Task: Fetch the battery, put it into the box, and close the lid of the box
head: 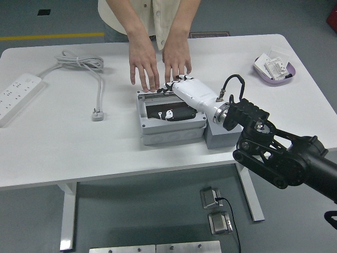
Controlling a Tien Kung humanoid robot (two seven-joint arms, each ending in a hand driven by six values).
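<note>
Your right hand [179,84] reached in from the lower right, its white shell lying across the far right part of the grey box [171,120], with its dark fingers [169,87] at the box's far rim, just beside the person's fingertips. You could not tell from this view whether those fingers were curled on the rim, on a lid or on nothing at all; they were small, dark and half covered by the white shell. Your left hand did not show anywhere. The box stood open-topped near the middle of the bench [79,147], and over its opening reached a dark, long thing with a small white mark, the thumb of your right hand, its right end hidden under your forearm. You could not make out a separate lid. A smaller grey block [221,138] sat touching the box's right side, partly covered by your black wrist joint. Across the bench a person stood, cut off at the top of the view, with the person's left-side hand [143,63] and the person's right-side hand [176,59] both flat and spread on the bench just beyond the box's far edge. Far right, a purple tray [274,79] held a few small white packets whose print was too small to read. On the left lay a white power strip [17,97], cut off by the picture's edge, with its grey cable [87,66] coiled and its plug [97,114] lying free.
</note>
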